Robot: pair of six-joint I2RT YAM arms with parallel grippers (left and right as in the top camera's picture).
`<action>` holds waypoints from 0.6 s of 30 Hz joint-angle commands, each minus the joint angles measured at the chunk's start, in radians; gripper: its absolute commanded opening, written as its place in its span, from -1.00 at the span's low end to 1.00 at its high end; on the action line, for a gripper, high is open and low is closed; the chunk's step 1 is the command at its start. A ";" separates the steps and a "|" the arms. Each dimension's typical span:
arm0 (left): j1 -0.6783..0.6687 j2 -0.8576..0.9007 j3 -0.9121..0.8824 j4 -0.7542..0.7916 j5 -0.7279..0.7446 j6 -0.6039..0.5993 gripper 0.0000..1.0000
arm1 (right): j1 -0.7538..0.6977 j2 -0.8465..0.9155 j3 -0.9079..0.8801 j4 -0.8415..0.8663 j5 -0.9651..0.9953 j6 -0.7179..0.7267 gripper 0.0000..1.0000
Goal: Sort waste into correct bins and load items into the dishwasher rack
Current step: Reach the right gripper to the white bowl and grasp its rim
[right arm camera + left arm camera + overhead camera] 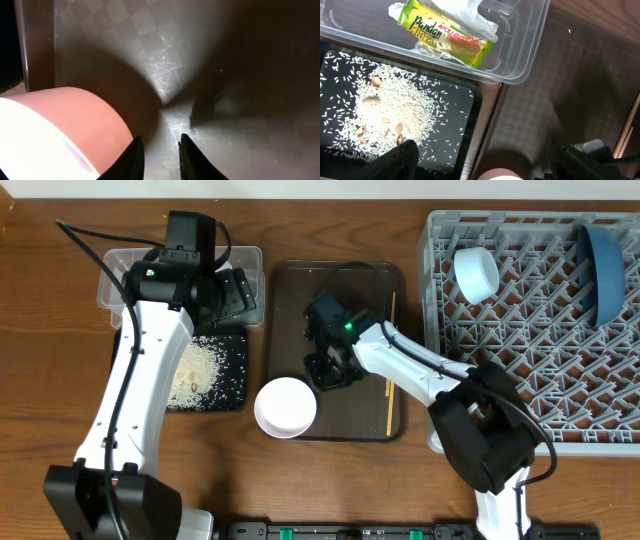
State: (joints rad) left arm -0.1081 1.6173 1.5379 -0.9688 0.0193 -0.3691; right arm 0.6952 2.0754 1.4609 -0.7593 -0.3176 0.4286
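Brown wood tabletop carries the grey dishwasher rack [580, 380] along its right edge and, toward the far-left corner, the clear tub [112, 265] with the wrapper [445, 35] and napkin [470, 15] inside. The black tray [467, 107], just nearer, holds the rice [395, 107]. Midway along the near edge, the white bowl [285, 407] sits upright on the near-left corner of the brown serving tray [290, 300]. The right gripper [330, 368] hangs low over that tray, its fingers [136, 160] narrowly parted on nothing. The bowl lies just beside it, toward the table's near-left corner. The chopsticks [390, 370] lie on its other side, long axis running far edge to near edge. The left gripper [482, 150] hovers spread wide and empty by the clear tub's near-right corner. The right arm looks nearer the bowl.
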 commanded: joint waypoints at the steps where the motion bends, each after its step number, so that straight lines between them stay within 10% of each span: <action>1: 0.003 -0.013 0.016 -0.003 -0.009 0.001 0.69 | -0.008 0.005 0.006 0.008 0.006 0.011 -0.47; 12: 0.003 -0.013 0.016 -0.003 -0.009 0.001 0.70 | -0.100 -0.079 0.118 -0.068 -0.191 -0.220 0.22; 18: 0.003 -0.013 0.016 -0.003 -0.009 0.001 0.69 | -0.042 -0.073 0.073 -0.089 -0.199 -0.314 0.09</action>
State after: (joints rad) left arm -0.1081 1.6173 1.5379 -0.9688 0.0193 -0.3695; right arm 0.6079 2.0155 1.5574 -0.8444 -0.4717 0.1989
